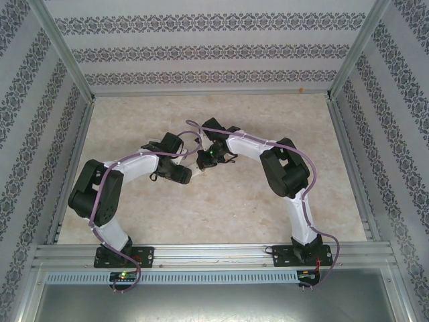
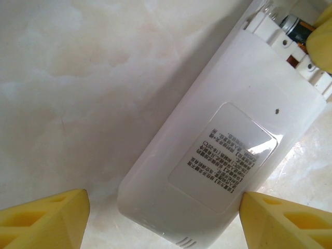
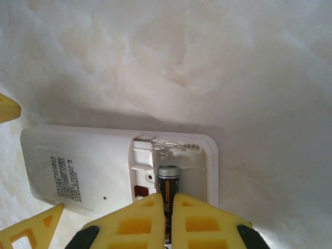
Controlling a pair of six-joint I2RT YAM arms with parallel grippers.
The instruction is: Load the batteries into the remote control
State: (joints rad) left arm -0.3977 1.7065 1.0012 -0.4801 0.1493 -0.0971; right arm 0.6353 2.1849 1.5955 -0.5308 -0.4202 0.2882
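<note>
The right pincer [image 3: 168, 224] pinched a battery [image 3: 168, 179], its long axis along the remote [image 3: 78, 161] bay, spring [image 3: 167, 151] just beyond. The left pincer [image 2: 163, 218] gaped astride the remote.

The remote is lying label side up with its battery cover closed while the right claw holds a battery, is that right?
Not quite: the cover is off. The right wrist view shows the remote with its compartment open, spring bare. The rest holds: label side up, right claw holding a battery.

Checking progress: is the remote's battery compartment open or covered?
Open. The remote has no cover over its bay; the spring shows, and the right gripper holds a battery inside.
</note>
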